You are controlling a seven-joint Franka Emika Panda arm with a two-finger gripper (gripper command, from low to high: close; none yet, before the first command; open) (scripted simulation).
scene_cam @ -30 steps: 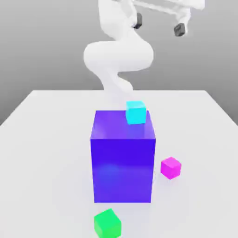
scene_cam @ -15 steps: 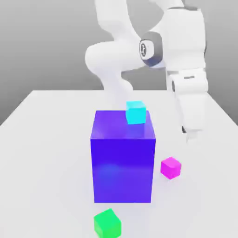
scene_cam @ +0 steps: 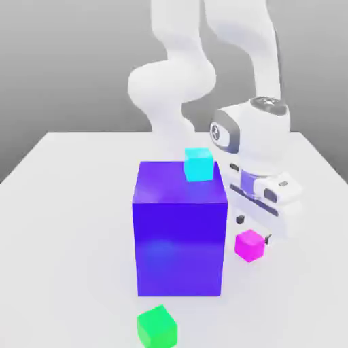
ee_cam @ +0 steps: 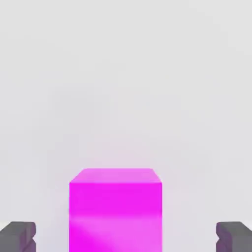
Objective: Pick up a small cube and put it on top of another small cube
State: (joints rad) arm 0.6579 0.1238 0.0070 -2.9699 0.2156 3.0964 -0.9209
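Between the open tool's fingertips, small magenta cube, untouched

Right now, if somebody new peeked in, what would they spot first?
The big blue-purple box, standing mid-table with a little cyan cube on top. Next, the bright pink cube by the box at the exterior view's right, between the open tool's fingers in the hand view.

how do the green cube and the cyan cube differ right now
The cyan cube sits on the big blue-purple block; the green cube lies on the table. The green cube is turned cornerwise to the block, the cyan cube nearly square to it. Both are small.
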